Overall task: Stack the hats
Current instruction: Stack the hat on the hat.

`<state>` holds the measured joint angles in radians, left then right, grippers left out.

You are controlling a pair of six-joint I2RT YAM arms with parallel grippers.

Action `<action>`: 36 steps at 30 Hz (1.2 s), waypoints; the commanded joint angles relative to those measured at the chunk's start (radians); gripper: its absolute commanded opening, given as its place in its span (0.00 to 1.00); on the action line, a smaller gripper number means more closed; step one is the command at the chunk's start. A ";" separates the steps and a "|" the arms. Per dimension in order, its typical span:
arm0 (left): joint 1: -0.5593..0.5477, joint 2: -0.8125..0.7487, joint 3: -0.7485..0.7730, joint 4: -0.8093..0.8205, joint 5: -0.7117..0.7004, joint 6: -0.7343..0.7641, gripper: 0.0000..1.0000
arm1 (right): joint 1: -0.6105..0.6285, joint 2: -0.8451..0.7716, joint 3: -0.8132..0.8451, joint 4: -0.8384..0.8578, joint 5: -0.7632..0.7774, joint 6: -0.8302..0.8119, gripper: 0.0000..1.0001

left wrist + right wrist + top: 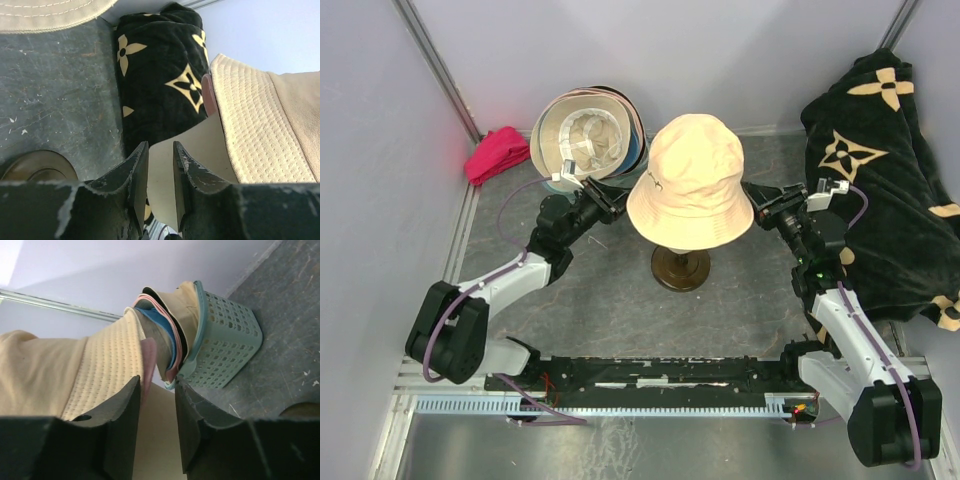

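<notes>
1. The left gripper [612, 203] is partly open with nothing between its fingers. The brim of the cream hat [690, 180] lies just ahead of its tips.
2. The right gripper [760, 200] is also partly open and empty, with the opposite side of the same brim just ahead of it.
3. The hat sits on a stand [680, 268] between the two grippers. The pile of hats [588, 135] in the basket [227, 347] lies beyond the left gripper, on its far side.
4. If either gripper closes too shallow on the next hat, it would likely pinch only the brim's edge, and the soft cloth could slip free on the lift.
5. If one side grips and the other misses, that hat would probably tilt and drag on the pile, which might rock or topple.
6. On the way from the pile, the next hat's floppy brim could fold under, so the hat lands askew or nudges the stand.
7. The black cloth [880, 170] lies close behind the right gripper, so backing away carelessly could snag it.
</notes>
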<state>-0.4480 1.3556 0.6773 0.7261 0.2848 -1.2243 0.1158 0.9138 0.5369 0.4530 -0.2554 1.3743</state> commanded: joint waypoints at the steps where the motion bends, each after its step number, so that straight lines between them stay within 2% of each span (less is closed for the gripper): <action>1: 0.006 -0.066 0.004 -0.036 -0.035 0.062 0.34 | -0.005 -0.006 0.035 -0.042 -0.007 -0.033 0.44; 6: 0.005 -0.119 -0.003 -0.097 -0.074 0.071 0.35 | -0.005 -0.032 0.041 -0.086 0.018 -0.047 0.47; 11: 0.006 -0.209 0.023 -0.278 -0.163 0.126 0.35 | -0.007 -0.085 0.054 -0.189 0.095 -0.073 0.48; 18: 0.007 -0.386 0.059 -0.562 -0.417 0.185 0.36 | -0.011 -0.151 0.158 -0.413 0.272 -0.191 0.53; 22: 0.006 -0.427 0.131 -0.660 -0.530 0.248 0.37 | -0.012 -0.113 0.226 -0.457 0.333 -0.225 0.54; 28: 0.008 -0.309 0.343 -0.725 -0.592 0.434 0.41 | -0.012 -0.007 0.357 -0.449 0.401 -0.315 0.54; 32: 0.008 -0.124 0.556 -0.793 -0.604 0.594 0.44 | -0.015 0.095 0.448 -0.412 0.444 -0.375 0.54; 36: 0.008 0.061 0.789 -0.882 -0.585 0.668 0.46 | -0.019 0.194 0.519 -0.384 0.475 -0.379 0.54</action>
<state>-0.4442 1.2842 1.2823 -0.0544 -0.2874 -0.7273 0.1036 1.0477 0.9730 0.0174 0.1585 1.0454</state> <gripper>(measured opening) 0.448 0.542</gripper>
